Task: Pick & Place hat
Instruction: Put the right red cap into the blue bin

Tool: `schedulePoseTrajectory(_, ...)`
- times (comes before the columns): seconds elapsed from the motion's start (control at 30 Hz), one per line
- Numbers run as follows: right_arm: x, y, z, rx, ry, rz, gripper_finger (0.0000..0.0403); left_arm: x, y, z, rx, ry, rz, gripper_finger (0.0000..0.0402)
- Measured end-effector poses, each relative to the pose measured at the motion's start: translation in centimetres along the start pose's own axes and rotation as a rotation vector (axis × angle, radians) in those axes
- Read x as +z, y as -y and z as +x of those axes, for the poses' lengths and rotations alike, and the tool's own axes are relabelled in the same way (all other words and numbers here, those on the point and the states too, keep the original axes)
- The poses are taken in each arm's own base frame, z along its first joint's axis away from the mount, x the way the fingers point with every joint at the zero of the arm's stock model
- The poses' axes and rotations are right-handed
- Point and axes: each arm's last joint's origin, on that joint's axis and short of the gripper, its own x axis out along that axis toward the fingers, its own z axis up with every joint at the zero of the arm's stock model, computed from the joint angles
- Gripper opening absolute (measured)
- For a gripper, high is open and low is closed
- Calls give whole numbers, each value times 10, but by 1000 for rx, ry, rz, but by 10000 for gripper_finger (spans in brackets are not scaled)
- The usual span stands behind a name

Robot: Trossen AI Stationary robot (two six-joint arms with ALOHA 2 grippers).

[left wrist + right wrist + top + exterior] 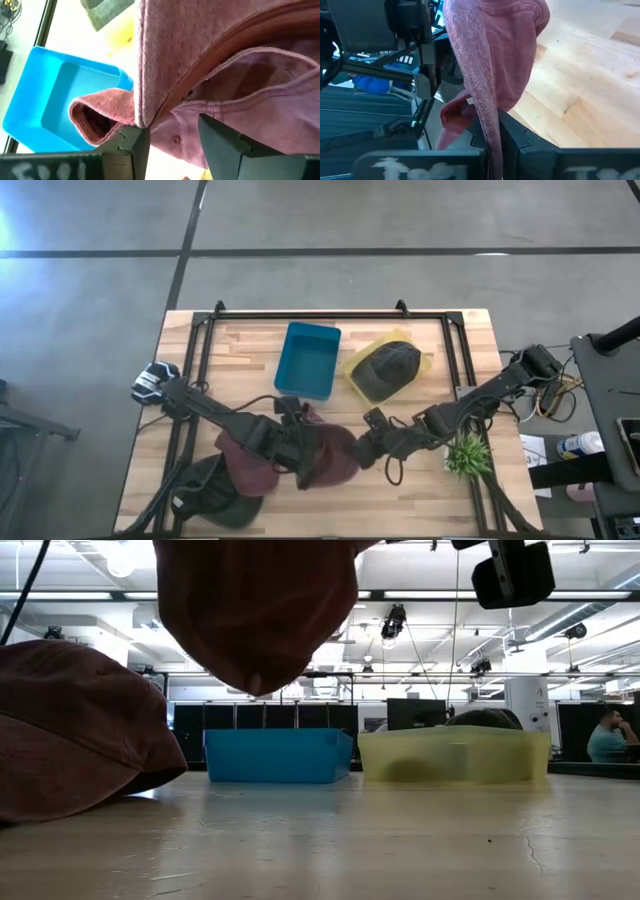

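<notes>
Right gripper (492,137) pinched tight on maroon hat (325,455), hat lifted clear of table (420,490) near centre front; left gripper (172,137) at nine o'clock of hat, fingers wide around its fabric; blue bin (308,360) at twelve o'clock; yellow bin (425,367) with dark cap (390,368) at one o'clock; second maroon hat (70,725) resting on table

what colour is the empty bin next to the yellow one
Blue bin, clearest in the high view.
</notes>
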Motion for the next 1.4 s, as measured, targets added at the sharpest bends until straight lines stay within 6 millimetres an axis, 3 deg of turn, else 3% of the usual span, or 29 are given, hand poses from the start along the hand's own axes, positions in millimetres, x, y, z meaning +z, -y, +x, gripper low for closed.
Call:
schedulePoseTrajectory(0.13,1,0,0,-2,3,0,13,6,-2,-14,-26,-6,-3,161)
schedulePoseTrajectory(0.4,13,3,3,-26,89,-37,13,-2,9,-50,-50,-59,-28,161)
schedulePoseTrajectory(0.67,22,-2,3,-51,185,-277,13,-12,3,-74,50,-120,-105,161)
schedulePoseTrajectory(0.8,28,-11,-2,-54,263,-341,13,-22,-6,-86,169,-145,-171,161)
schedulePoseTrajectory(0.93,38,-25,-7,-74,342,-496,13,-26,-9,-97,169,-90,-259,161)
schedulePoseTrajectory(1.13,69,-34,-9,-280,428,-739,13,-42,-22,-105,182,-53,-395,161)
schedulePoseTrajectory(1.4,133,-11,-4,-609,489,-957,13,-58,-29,-101,254,32,-461,161)
